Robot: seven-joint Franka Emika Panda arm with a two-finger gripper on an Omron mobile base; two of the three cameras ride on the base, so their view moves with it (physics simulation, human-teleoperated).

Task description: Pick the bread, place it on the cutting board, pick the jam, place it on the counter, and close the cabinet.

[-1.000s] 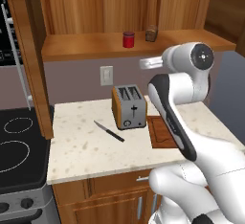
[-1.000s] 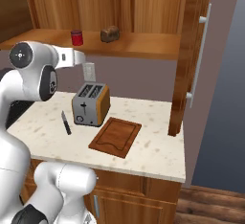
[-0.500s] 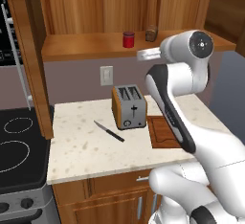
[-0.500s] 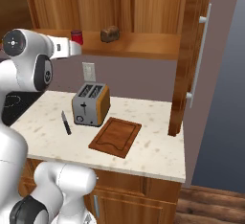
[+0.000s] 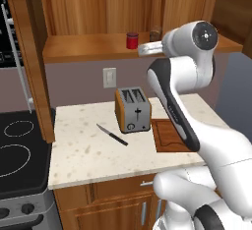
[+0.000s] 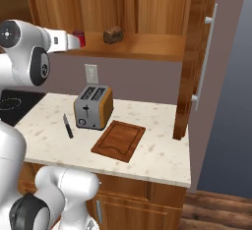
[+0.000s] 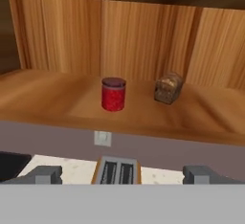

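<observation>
Looking along the hand, we see the tool (image 7: 122, 174) with its two finger tips spread as wide as they go, one at each lower side of the hand view, with nothing between them and nothing touching them. It is held up in front of the open cabinet (image 5: 123, 13), level with the shelf, and stands apart from everything on that shelf.

On the shelf we find the jam (image 7: 114, 94), upright, and to its right the bread (image 7: 168, 88), the two near each other but not touching. From the left base view the jam (image 5: 132, 40) sits just left of the white wrist, and the bread (image 5: 155, 33) is partly hidden behind the arm. From the right base view the bread (image 6: 113, 34) lies clear on the shelf, and the jam (image 6: 78, 38) peeks out beside the wrist.

Below, on the table (image 6: 157, 158), we see the cutting board (image 6: 118, 140) lying flat and bare, just beside a toaster (image 6: 93, 107). A knife (image 5: 112, 134) lies on the table on the toaster's other side, towards the black stovetop (image 5: 19, 155). The cabinet's two doors stand swung open, one at each end of the table, their silver bar handles facing outward.
</observation>
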